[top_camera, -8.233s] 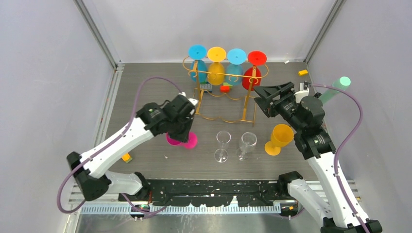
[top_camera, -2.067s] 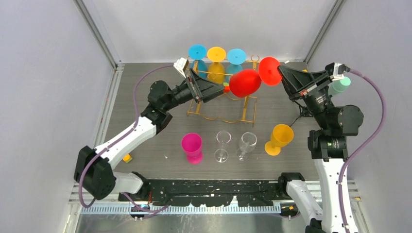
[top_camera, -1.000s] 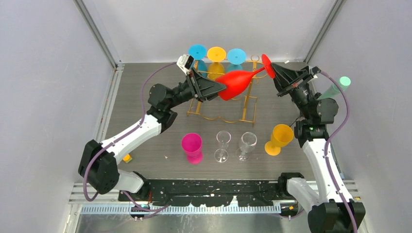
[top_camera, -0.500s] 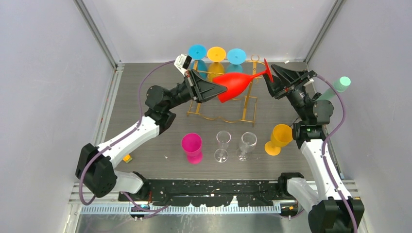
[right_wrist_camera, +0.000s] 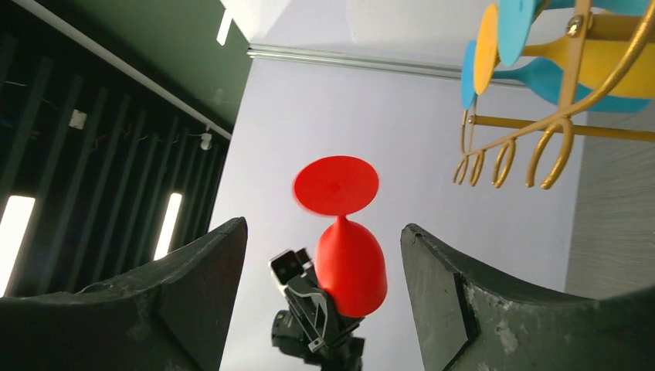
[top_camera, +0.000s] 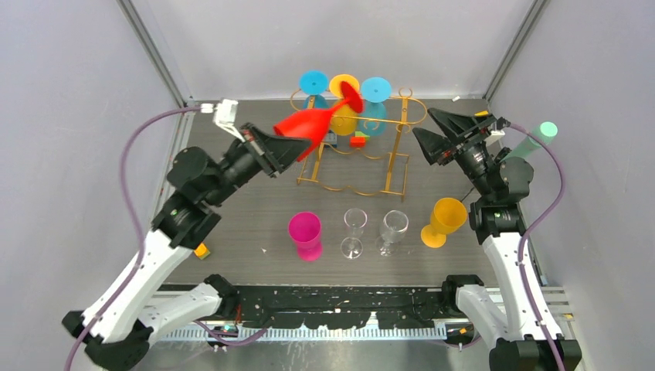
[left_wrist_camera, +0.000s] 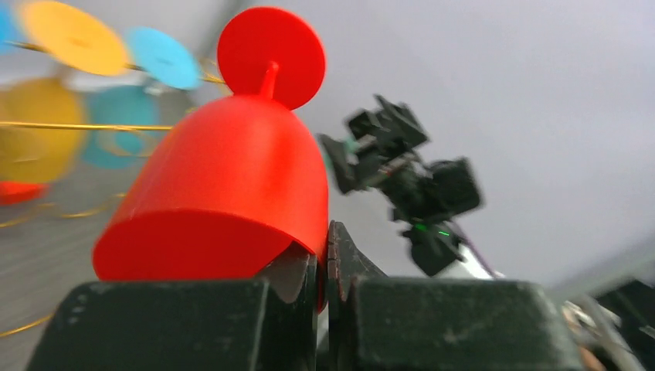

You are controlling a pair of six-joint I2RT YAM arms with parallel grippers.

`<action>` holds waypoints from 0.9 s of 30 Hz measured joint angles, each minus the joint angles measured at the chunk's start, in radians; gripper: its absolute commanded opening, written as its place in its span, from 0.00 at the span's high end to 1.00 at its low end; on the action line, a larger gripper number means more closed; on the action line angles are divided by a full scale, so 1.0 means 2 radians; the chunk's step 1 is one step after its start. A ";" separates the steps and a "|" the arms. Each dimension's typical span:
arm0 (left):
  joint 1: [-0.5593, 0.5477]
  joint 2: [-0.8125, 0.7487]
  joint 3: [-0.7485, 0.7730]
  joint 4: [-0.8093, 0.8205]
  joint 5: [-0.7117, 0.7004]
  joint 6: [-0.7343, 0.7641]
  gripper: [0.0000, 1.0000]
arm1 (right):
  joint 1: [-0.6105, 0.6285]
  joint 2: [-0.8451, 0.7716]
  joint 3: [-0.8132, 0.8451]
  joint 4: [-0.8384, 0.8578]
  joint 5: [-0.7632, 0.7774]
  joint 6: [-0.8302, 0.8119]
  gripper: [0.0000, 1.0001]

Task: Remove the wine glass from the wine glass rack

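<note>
Wine glass (top_camera: 307,124): red and clear of the wine glass rack (top_camera: 401,147). It is in the air off the rack's left end, tilted, with the foot towards the rack and the bowl's mouth towards the left arm.
Left claw (top_camera: 284,145): closed on the bowl's rim, one finger inside and one outside. I judge the rim to be the only thin edge it could reach on a glass that hung foot-up.
Right claw (top_camera: 425,130): jaws wide apart with nothing between them, beside the rack's right end and well apart from the glass.
Rack load: blue glass (top_camera: 313,81), yellow glass (top_camera: 344,120) and light-blue glass (top_camera: 376,89) hang upside down by their feet. The right end slot is bare.
Worktop (top_camera: 247,209): magenta cup (top_camera: 306,232), two clear glasses (top_camera: 354,228) and yellow goblet (top_camera: 444,219) stand upright in a near row, probably where the red one belongs.
Left wrist view: the fingers (left_wrist_camera: 297,270) press together over the thin rim wall, a detail the top view hides.
Right wrist view: the spread fingers (right_wrist_camera: 201,278) frame the distant glass (right_wrist_camera: 349,263), and the rack's curled hooks (right_wrist_camera: 541,158) show.
Top view: the only view showing the whole layout.
</note>
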 measured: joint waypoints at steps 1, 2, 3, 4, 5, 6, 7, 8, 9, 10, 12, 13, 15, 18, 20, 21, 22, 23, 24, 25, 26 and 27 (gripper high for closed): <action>0.000 -0.014 0.005 -0.028 -0.023 0.020 1.00 | 0.000 -0.001 0.003 -0.010 0.001 -0.009 0.23; 0.000 -0.029 0.012 -0.066 -0.055 0.044 1.00 | 0.000 -0.003 0.008 -0.026 0.003 -0.019 0.23; 0.000 -0.043 0.018 -0.107 -0.092 0.068 1.00 | 0.000 -0.005 0.013 -0.039 0.005 -0.031 0.23; 0.000 -0.050 0.021 -0.134 -0.116 0.082 1.00 | 0.000 -0.007 0.017 -0.051 0.006 -0.039 0.24; 0.000 -0.059 0.026 -0.170 -0.145 0.097 1.00 | 0.000 -0.009 0.021 -0.063 0.008 -0.050 0.24; 0.000 -0.066 0.031 -0.204 -0.173 0.110 1.00 | 0.000 -0.011 0.025 -0.074 0.009 -0.058 0.25; 0.000 -0.069 0.035 -0.230 -0.194 0.118 1.00 | 0.000 -0.013 0.029 -0.084 0.011 -0.067 0.25; 0.000 -0.071 0.040 -0.261 -0.216 0.127 1.00 | 0.000 -0.014 0.032 -0.092 0.012 -0.076 0.25; 0.000 -0.071 0.046 -0.294 -0.236 0.136 1.00 | 0.000 -0.015 0.035 -0.099 0.013 -0.082 0.25; 0.000 -0.068 0.052 -0.327 -0.253 0.142 1.00 | 0.000 -0.016 0.038 -0.109 0.014 -0.090 0.25; 0.000 -0.052 0.077 -0.404 -0.278 0.154 1.00 | 0.000 -0.018 0.042 -0.126 0.018 -0.105 0.25; 0.000 -0.043 0.088 -0.429 -0.284 0.160 1.00 | 0.000 -0.019 0.043 -0.134 0.020 -0.112 0.25; 0.000 -0.016 0.117 -0.490 -0.291 0.171 1.00 | 0.000 -0.021 0.044 -0.149 0.024 -0.122 0.25; 0.000 0.030 0.145 -0.568 -0.293 0.188 1.00 | 0.000 -0.023 0.045 -0.168 0.031 -0.135 0.26; 0.000 0.057 0.146 -0.611 -0.291 0.197 1.00 | 0.000 -0.025 0.045 -0.178 0.034 -0.141 0.26; 0.000 0.075 0.145 -0.630 -0.287 0.202 1.00 | 0.000 -0.025 0.045 -0.180 0.036 -0.143 0.26; 0.000 0.089 0.142 -0.642 -0.282 0.205 1.00 | 0.000 -0.026 0.045 -0.183 0.038 -0.145 0.26; 0.000 0.104 0.136 -0.653 -0.273 0.211 1.00 | 0.000 -0.026 0.045 -0.187 0.039 -0.147 0.26; 0.000 0.116 0.130 -0.662 -0.261 0.216 1.00 | 0.000 -0.026 0.045 -0.190 0.039 -0.149 0.26; 0.000 0.127 0.122 -0.671 -0.246 0.223 1.00 | 0.000 -0.027 0.045 -0.193 0.041 -0.150 0.26; 0.000 0.132 0.117 -0.676 -0.236 0.227 1.00 | 0.000 -0.027 0.045 -0.195 0.041 -0.152 0.26; 0.000 0.136 0.111 -0.680 -0.225 0.231 1.00 | 0.000 -0.028 0.045 -0.198 0.042 -0.152 0.27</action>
